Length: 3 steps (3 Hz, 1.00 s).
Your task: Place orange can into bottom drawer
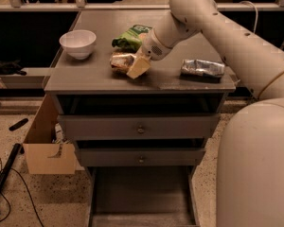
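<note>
Nearest the camera, the bottom drawer (138,195) is seen pulled out at floor level, its long grey floor bare. Above it, two closed drawers (140,126) with small round knobs are set in the front of the bench (85,77). A cardboard box (41,151) is placed on the floor against the left side of the bench. On the bench top, the orange can (119,60) is laid on its side near the middle. The gripper (137,67) is lowered onto the top and is pressed against the right end of the can; whether it is open or clamped on the can cannot be told. A silver foil packet (202,68) is laid to the right, well apart from the can. Farther back, a white bowl (78,42) is set at the left, and a green snack bag (131,36) is found just behind the can.
</note>
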Motion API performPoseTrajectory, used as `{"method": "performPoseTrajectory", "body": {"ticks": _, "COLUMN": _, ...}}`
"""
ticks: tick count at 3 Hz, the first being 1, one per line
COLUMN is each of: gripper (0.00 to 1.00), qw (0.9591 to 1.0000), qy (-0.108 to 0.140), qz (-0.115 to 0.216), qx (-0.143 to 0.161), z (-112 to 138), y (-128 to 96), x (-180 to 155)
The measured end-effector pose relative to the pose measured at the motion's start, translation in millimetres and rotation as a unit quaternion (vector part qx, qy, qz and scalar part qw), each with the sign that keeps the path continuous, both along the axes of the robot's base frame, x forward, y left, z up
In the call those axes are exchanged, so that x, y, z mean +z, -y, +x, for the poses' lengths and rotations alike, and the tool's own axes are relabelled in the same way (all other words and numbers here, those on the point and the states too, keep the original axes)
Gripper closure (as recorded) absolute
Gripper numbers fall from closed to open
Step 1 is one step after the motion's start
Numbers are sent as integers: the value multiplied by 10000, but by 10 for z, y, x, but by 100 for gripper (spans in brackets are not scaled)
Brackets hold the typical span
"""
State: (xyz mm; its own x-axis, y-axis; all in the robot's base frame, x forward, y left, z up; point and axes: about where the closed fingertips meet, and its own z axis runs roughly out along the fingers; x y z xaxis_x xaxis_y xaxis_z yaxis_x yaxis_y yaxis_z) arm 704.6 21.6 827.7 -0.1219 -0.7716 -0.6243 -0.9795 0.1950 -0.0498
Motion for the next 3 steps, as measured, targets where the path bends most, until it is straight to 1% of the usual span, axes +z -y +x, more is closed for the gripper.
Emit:
{"method": "performPoseTrajectory", "body": {"ticks": 1, "gripper": 100, "qw": 10000, "qy": 0, "qz": 0, "qx": 0, "z": 0, "y": 0, "x": 0}}
{"method": "performPoseTrajectory", "body": {"ticks": 2, "gripper": 100, "qw": 10000, "qy": 0, "qz": 0, "qx": 0, "z": 0, "y": 0, "x": 0}}
{"method": "performPoseTrajectory", "body": {"ticks": 3, "gripper": 100, "qw": 10000, "qy": 32, "qz": 29, "qx": -51, "z": -34, "y": 60, "x": 44}}
